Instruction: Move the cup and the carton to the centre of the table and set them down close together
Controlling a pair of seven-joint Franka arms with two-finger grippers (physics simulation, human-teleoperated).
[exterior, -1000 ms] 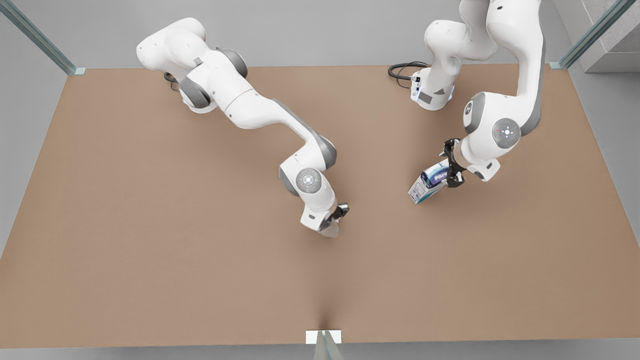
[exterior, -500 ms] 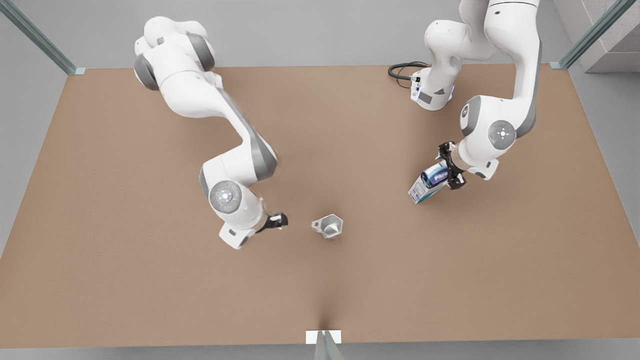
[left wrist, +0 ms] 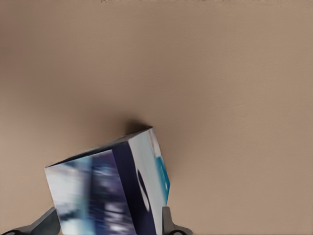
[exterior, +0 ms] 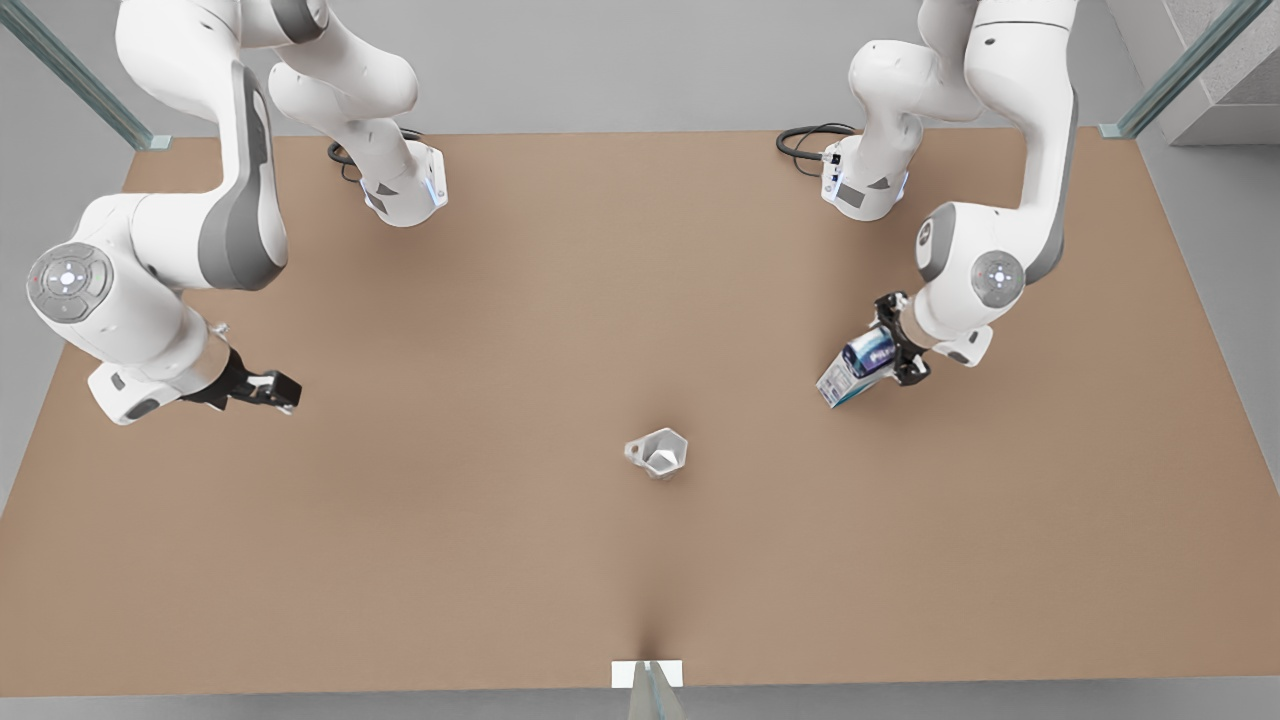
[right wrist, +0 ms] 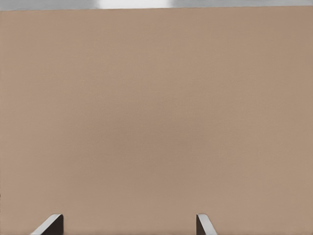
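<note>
Left tool (exterior: pixel 893 345) sits on the front view's right side of the bench (exterior: pixel 400 560), clamped on the carton (exterior: pixel 855 368). Carton is tilted, its free end pointing toward the bench middle. In the left wrist view the carton (left wrist: pixel 110 188) sits between the two fingers (left wrist: pixel 166 223), white and dark blue faces with a teal patch, a shadow on the bench beneath it; can't tell whether the low corner touches the surface.

Right tool (exterior: pixel 278 390) is at the front view's left side, near the left edge, over bare bench, holding nothing. Right wrist view shows its fingertips (right wrist: pixel 51 224) spread wide apart, plain brown surface between them.

Cup (exterior: pixel 658 452) stands upright on the bench around the middle, slightly toward the near edge, handle toward the front view's left. Nothing touches it. Cup and carton are well apart; carton is farther back and to the front view's right of the cup. Right tool is well apart from the cup too.
</note>
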